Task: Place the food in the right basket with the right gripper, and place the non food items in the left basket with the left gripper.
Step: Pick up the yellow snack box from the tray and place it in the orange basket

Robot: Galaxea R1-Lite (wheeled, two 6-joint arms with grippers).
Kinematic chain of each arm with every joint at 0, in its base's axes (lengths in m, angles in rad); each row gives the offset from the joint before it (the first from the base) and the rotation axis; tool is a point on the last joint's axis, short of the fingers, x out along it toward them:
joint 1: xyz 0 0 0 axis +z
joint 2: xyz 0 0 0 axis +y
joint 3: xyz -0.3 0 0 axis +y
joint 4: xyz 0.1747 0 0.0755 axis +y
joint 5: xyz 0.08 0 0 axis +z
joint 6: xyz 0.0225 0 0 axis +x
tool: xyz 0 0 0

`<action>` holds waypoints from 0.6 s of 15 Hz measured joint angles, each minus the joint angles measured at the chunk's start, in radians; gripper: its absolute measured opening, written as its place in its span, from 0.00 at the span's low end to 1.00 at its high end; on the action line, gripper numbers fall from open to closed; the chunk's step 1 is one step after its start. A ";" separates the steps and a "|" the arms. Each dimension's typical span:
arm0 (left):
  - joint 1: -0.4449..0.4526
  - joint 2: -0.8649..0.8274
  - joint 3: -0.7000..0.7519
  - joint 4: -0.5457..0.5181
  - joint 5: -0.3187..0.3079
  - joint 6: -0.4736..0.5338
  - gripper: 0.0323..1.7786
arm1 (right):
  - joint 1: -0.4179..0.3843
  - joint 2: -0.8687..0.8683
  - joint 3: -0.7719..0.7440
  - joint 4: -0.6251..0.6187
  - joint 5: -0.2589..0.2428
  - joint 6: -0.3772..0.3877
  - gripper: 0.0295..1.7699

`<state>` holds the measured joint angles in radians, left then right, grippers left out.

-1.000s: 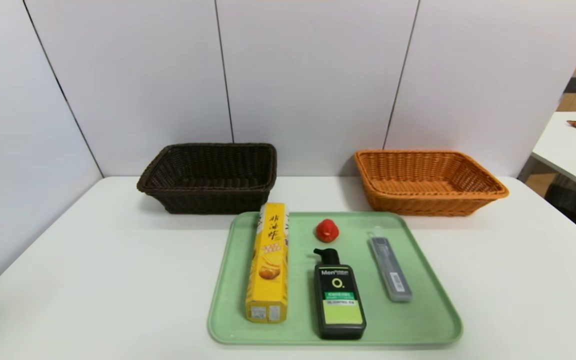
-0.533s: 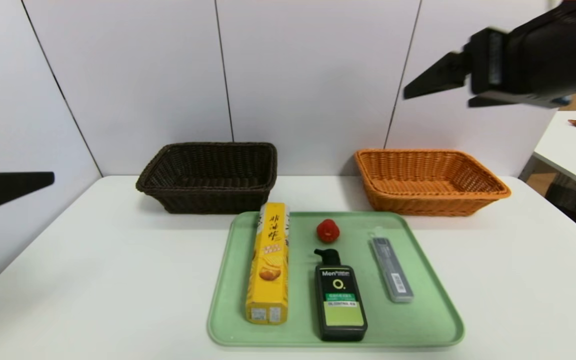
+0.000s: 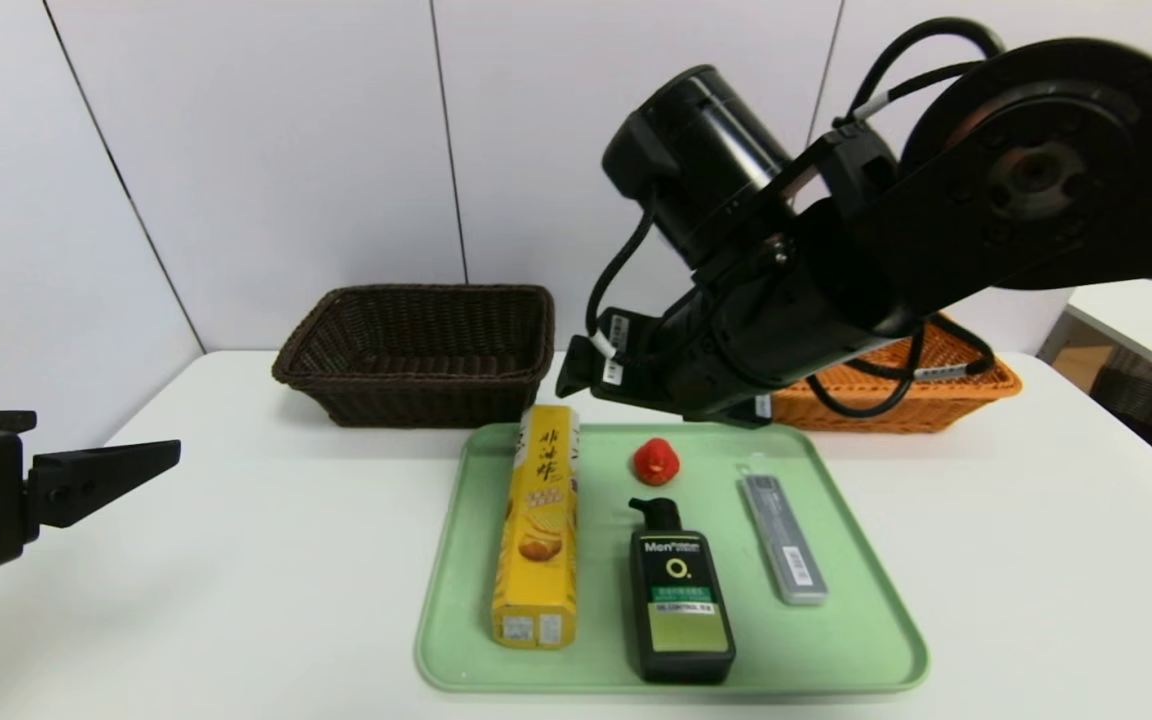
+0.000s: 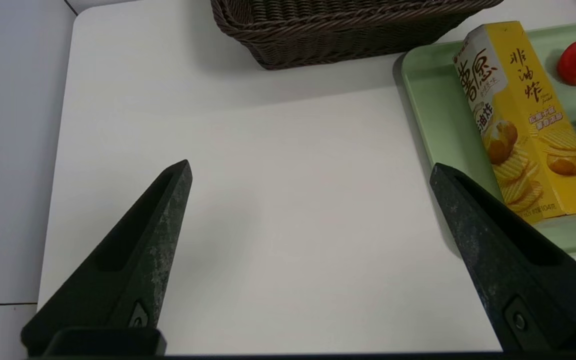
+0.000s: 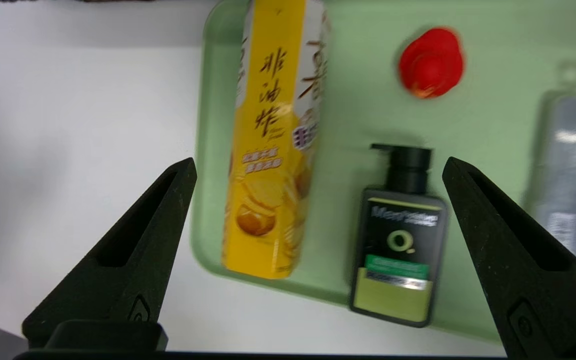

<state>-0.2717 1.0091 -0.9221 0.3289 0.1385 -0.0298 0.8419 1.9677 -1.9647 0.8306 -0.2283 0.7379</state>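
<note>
White table (image 3: 236, 560), pale wall panels (image 3: 276, 150), perhaps a second table (image 3: 1151, 320) far right

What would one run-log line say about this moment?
right end effector: open, above tray | left end effector: open, over bare table | chips box, pump bottle: on tray | baskets: empty

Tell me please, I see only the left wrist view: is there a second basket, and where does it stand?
Observer: Yes, an orange basket stands behind the far right corner of the tray; the right arm hides much of it.
Operator: What lies on the tray that I cannot see?
Observer: A black pump bottle in the middle and a flat grey case toward the right edge.
Operator: Where is the right end effector?
Observer: The right end effector hovers above the tray, open, holding nothing.
</note>
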 joint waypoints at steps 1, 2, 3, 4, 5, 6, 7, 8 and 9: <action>-0.001 -0.001 0.010 -0.001 0.000 0.000 0.95 | 0.012 0.016 0.000 -0.012 0.024 0.037 0.96; -0.001 -0.001 0.018 -0.003 0.000 0.000 0.95 | 0.018 0.028 0.000 -0.018 0.050 0.064 0.96; -0.001 -0.002 0.023 -0.003 0.000 0.000 0.95 | 0.021 0.037 0.000 -0.018 0.074 0.090 0.96; -0.001 -0.002 0.026 -0.003 0.000 0.001 0.95 | 0.023 0.044 0.000 -0.017 0.092 0.106 0.96; -0.001 -0.002 0.028 -0.003 0.000 0.000 0.95 | 0.023 0.051 0.000 -0.017 0.099 0.113 0.96; -0.001 -0.003 0.028 -0.002 0.000 0.001 0.95 | 0.024 0.061 0.001 -0.017 0.101 0.128 0.96; -0.001 -0.005 0.029 -0.001 0.000 0.001 0.95 | 0.026 0.069 0.001 -0.018 0.103 0.141 0.96; -0.001 -0.008 0.029 -0.001 0.000 0.001 0.95 | 0.029 0.077 0.001 -0.018 0.103 0.147 0.96; -0.001 -0.012 0.031 0.001 0.001 0.001 0.95 | 0.031 0.087 0.001 -0.020 0.103 0.149 0.96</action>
<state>-0.2732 0.9968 -0.8913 0.3296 0.1398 -0.0291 0.8730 2.0543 -1.9636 0.8111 -0.1251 0.8870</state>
